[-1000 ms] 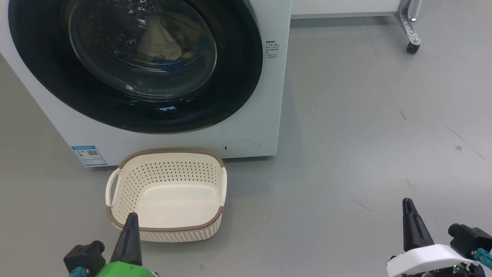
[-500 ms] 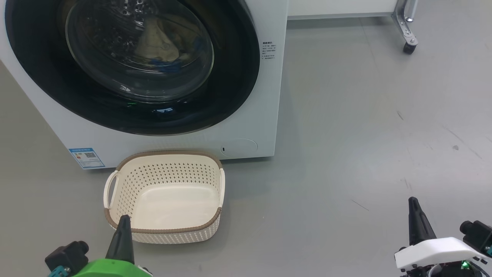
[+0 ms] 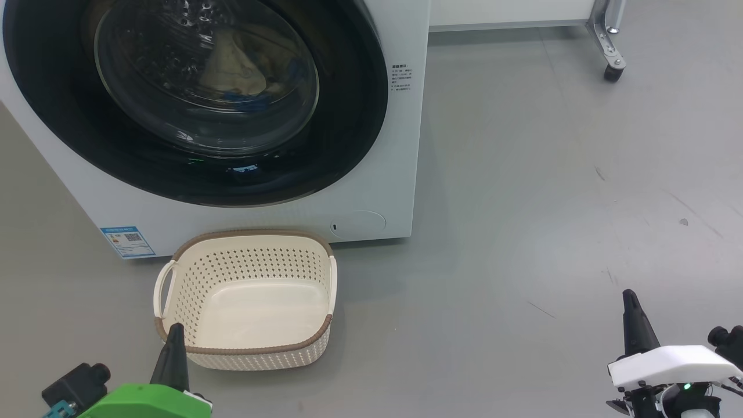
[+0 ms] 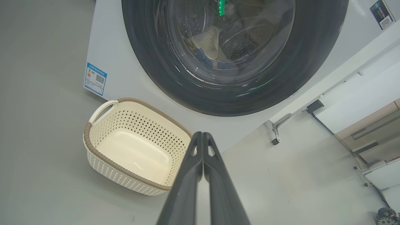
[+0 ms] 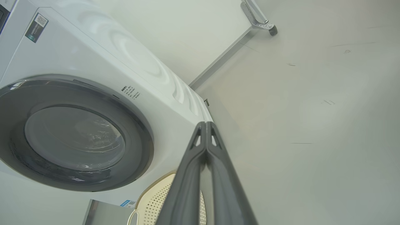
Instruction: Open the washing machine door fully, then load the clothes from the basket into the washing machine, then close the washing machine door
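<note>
Washing machine (image 3: pixel 377 191), big white front-loading box: its large round door (image 3: pixel 348 133), glossy black rim and bulging clear glass, sits closed flat against the front. Small cream perforated plastic basket (image 3: pixel 249 233) with brown rim stands on the grey floor (image 3: pixel 522 203) just before the machine's lower front, bare bottom showing. Pale yellow clothes (image 3: pixel 235 64) with blue trim lie inside the machine, seen through the glass. Left gripper (image 3: pixel 174 334) hangs before the machine, at the basket's outer rim; right gripper (image 3: pixel 628 297) well off the machine's right corner. Both finger pairs pressed together, holding nothing.

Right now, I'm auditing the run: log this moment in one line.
washing machine door closed | clothes inside drum | basket empty | left gripper shut | right gripper shut
</note>
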